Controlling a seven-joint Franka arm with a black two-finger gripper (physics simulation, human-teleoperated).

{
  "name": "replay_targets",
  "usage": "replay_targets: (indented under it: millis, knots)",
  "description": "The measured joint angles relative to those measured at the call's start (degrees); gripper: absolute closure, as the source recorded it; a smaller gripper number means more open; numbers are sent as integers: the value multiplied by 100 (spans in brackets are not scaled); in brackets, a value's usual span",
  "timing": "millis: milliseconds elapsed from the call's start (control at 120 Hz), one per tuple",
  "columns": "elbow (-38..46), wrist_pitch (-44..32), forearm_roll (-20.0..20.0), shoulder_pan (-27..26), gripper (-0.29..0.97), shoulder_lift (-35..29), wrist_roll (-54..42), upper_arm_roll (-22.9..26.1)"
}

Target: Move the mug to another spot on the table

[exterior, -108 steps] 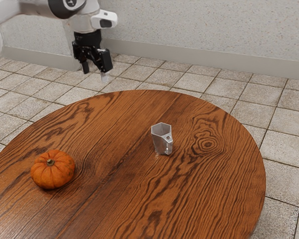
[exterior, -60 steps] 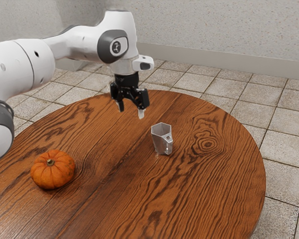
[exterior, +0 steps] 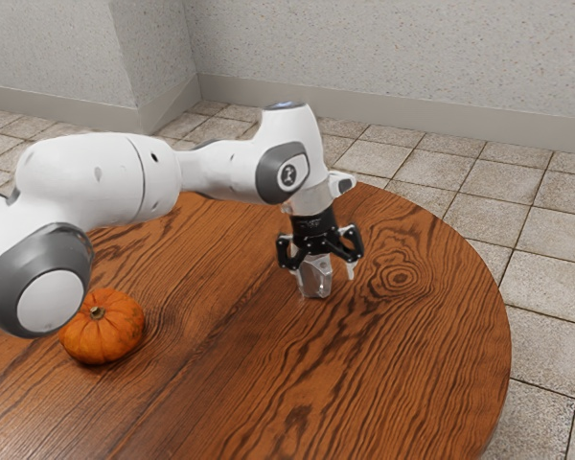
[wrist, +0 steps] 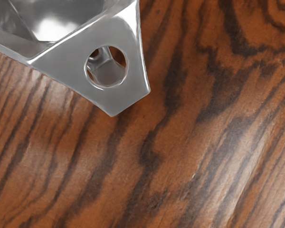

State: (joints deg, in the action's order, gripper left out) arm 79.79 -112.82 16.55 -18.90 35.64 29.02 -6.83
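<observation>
The pincer (exterior: 318,267), fingers spread open, has swung across and dropped over the mug (exterior: 314,283); closing on it looks next.

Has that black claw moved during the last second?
Yes. The gripper has come down and toward the exterior view's right, from past the far edge of the table to just over the mug.

silver mug (wrist: 80,52) seen from above, handle (wrist: 115,71) with round hole, standing on wood-grain table (wrist: 204,156).
</observation>
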Motion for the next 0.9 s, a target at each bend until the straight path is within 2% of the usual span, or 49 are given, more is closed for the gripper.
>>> replay_targets:
  millis: [258,350,525,900]
  knots:
    - [-42,-608,3,1,0,439,1314,-237]
    - [-68,-729,-508,-7,0,443,1676,-141]
    - [-61,-917,-1174,-58,0,488,2332,-59]
    - [-79,-1152,-1696,-130,0,652,3917,58]
